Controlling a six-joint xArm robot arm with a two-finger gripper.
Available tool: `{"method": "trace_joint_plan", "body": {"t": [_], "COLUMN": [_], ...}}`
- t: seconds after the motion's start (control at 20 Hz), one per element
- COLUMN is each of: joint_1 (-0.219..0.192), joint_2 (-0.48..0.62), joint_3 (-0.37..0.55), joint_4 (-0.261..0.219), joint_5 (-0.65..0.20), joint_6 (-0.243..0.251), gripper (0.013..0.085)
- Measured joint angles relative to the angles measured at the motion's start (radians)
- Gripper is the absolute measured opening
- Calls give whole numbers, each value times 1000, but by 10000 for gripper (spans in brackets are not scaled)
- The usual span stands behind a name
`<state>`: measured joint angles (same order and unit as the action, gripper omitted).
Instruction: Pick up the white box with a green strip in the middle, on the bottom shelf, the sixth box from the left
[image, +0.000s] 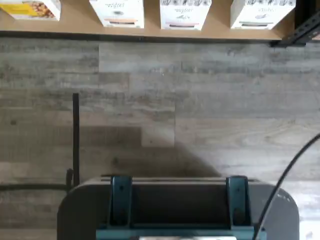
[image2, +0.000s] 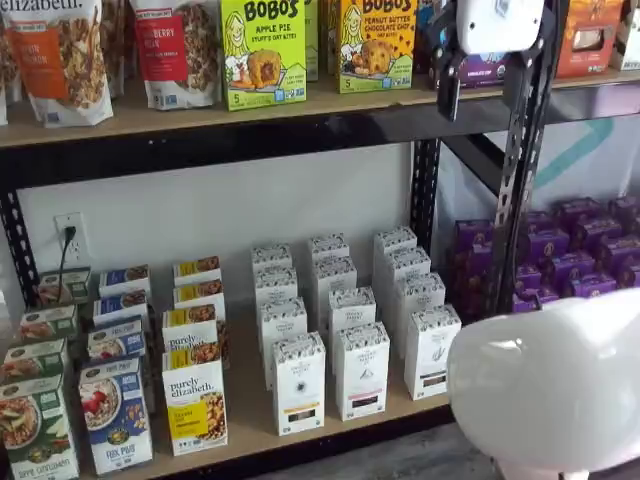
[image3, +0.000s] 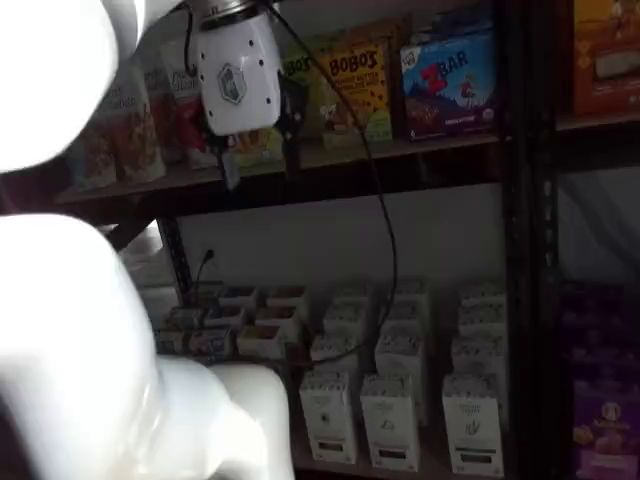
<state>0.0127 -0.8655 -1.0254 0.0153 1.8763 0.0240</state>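
The white box (image2: 432, 352) stands at the front of the right-hand row of tall white cartons on the bottom shelf (image2: 250, 425). It has a speckled top and a dark strip low on its front. It also shows in the other shelf view (image3: 473, 425) and in the wrist view (image: 262, 12), at the shelf's front edge beside the black upright. My gripper (image3: 260, 155) hangs high in front of the upper shelf, far above the box. Its two black fingers stand apart with nothing between them. It also shows in a shelf view (image2: 483, 90).
Two like white cartons (image2: 362, 370) (image2: 299, 385) stand left of the box, with more rows behind. Green, blue and Purely elizabeth boxes (image2: 193, 400) fill the left. Purple boxes (image2: 575, 250) lie beyond the black upright (image2: 515, 180). A dark mount with teal brackets (image: 175, 210) sits over the wood-look floor (image: 200, 100).
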Motion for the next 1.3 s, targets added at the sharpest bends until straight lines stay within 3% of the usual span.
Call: {"method": "trace_joint_plan", "body": {"t": [0.4,0.55,0.85,1.1,1.3], "joint_1": [-48,-51,-77,-84,-65], "joint_2": [-33,-53,-12,16,71], "joint_3": [216,328,475,615,681], "joint_4": [15,-3,17,4,-51], "joint_5": [-220,-343,-484,-686,-822], "joint_6": [-47,-51,-81,-88,-46], "gripper": [850,850,850,850,850]}}
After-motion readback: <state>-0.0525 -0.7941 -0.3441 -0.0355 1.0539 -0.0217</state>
